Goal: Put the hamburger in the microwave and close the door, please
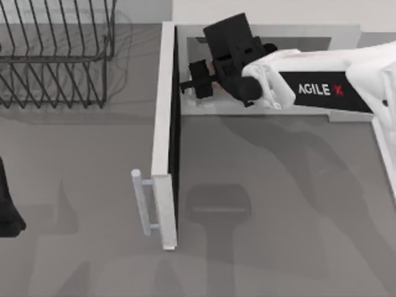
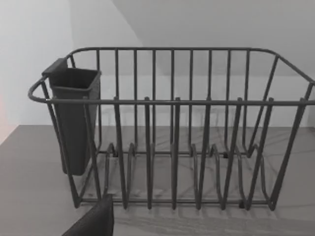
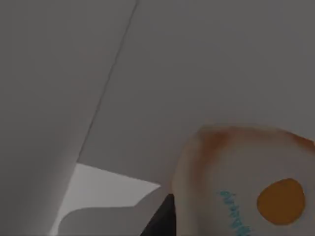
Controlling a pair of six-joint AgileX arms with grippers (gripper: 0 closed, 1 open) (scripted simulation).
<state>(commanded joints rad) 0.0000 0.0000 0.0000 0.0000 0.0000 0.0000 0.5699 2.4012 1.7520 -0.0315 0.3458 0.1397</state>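
One hamburger (image 3: 246, 187), small, likely light and soft; best pinched gently across bun sides. Sits close under right wrist camera, inside microwave (image 1: 346, 117) cavity at far right. Right gripper (image 1: 192, 83) reaches in past open door (image 1: 166, 124); fingers seemingly clamped on bun, contact partly hidden. Left gripper (image 1: 9, 210) parked near left; finger state unclear.

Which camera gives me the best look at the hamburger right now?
The right wrist view: the hamburger sits close up, its pale bun with orange-brown patches against the microwave's pale inside walls. In the top view the right gripper reaches into the microwave opening and the arm covers the bun. The left wrist view faces the dish rack.
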